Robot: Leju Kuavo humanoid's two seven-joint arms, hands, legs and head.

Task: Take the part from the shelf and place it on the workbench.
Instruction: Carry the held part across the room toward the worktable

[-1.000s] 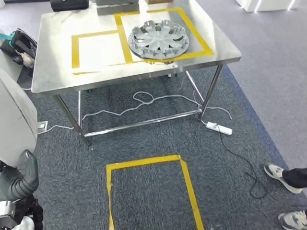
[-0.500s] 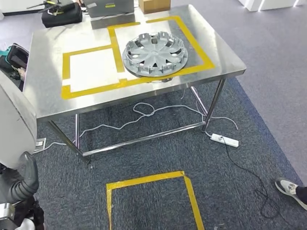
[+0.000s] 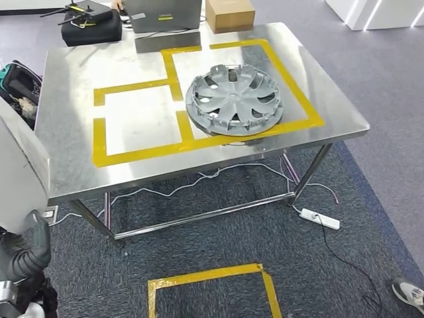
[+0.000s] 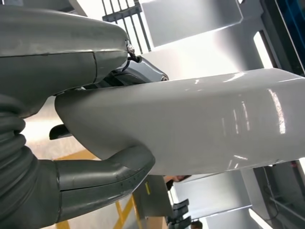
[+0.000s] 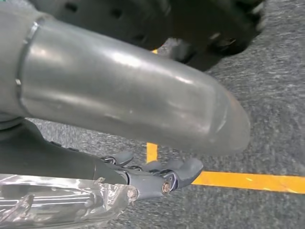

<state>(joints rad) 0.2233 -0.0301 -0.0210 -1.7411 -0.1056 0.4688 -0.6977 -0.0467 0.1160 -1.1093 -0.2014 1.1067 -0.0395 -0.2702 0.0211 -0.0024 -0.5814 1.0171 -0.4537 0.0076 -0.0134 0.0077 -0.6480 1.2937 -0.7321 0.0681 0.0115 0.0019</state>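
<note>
The part (image 4: 201, 119), a smooth pale grey panel, is gripped in the left hand (image 4: 65, 143), thumb (image 4: 107, 179) under one face and the dark fingers over the other; in the head view the panel (image 3: 20, 172) stands at the near left edge, short of the table (image 3: 65, 165), with the left hand (image 3: 25, 255) below it. The right hand (image 5: 158, 179) hangs over grey carpet beside a yellow tape line (image 5: 248, 181); its fingers lie roughly straight and close together, holding nothing as far as the blurred wrist view shows. On the steel table a silver hubcap (image 3: 234, 99) lies flat in the right of two yellow tape squares (image 3: 140, 149), overlapping the strip between them. At the far edge sit a black bag (image 3: 93, 26), a grey laptop (image 3: 162, 14) and a cardboard box (image 3: 230, 13). Under the table run white cables (image 3: 190, 185) and a power strip (image 3: 320, 218). A yellow tape outline (image 3: 210, 275) marks the carpet nearer in, and a person's shoe (image 3: 409, 293) shows at the near right corner.
</note>
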